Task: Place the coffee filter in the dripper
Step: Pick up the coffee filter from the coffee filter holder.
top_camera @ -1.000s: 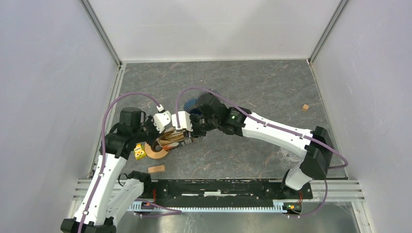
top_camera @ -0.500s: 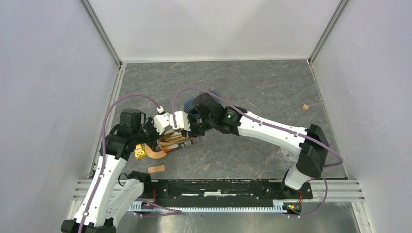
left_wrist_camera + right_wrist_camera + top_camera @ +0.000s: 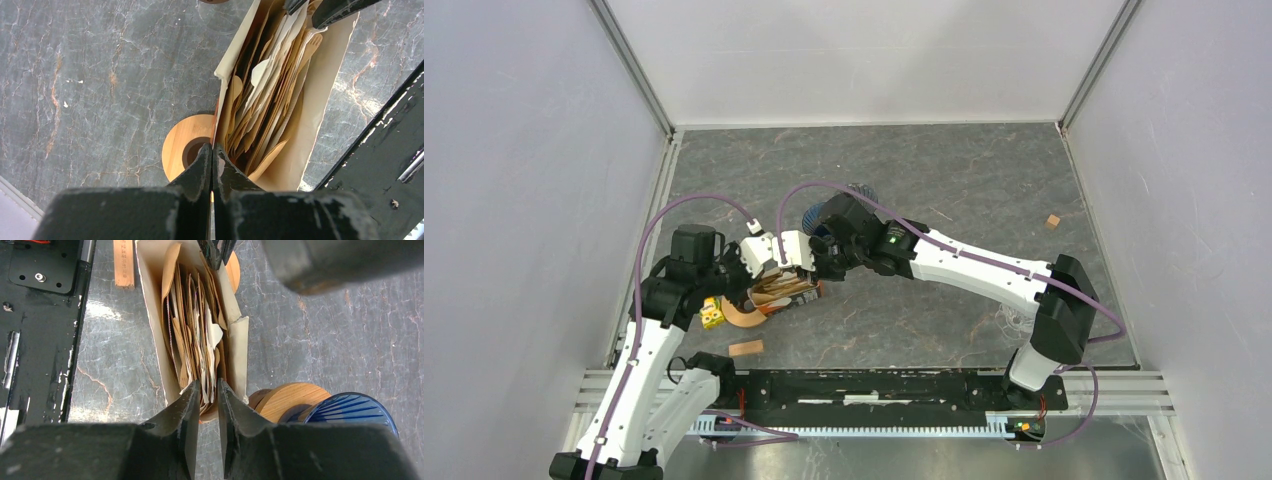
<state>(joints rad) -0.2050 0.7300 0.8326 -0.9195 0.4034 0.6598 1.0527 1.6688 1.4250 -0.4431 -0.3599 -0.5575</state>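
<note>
- I am holding the left gripper [image 3: 212,165] pressed together on one wall of the bag [image 3: 325,100]. Pinching that paper edge is keeping the mouth gaping and stopping the bag from sliding on the bench [image 3: 100,75].
- A wooden ring [image 3: 182,145] is lying just under that gripper's tips, right beside the bag; I cannot tell whether the two are touching.
- The filters [image 3: 195,325] are standing packed on edge inside the bag, straight ahead of the right gripper [image 3: 207,395], with their near edges reaching into its gap.
- That gripper's fingers are sitting a narrow gap apart, straddling a few filter edges. I cannot tell whether they are biting on paper yet.
- I am judging this to be the picking step, since no filter is out of the bag.
- The dripper [image 3: 350,410] is waiting just beside the right gripper, off to one side of its fingers and away from the bag, so the carry should be short.
- I am watching one risk: the stack is tight, so a pinch could lift several filters at once or tug the bag against the left gripper's hold.
</note>
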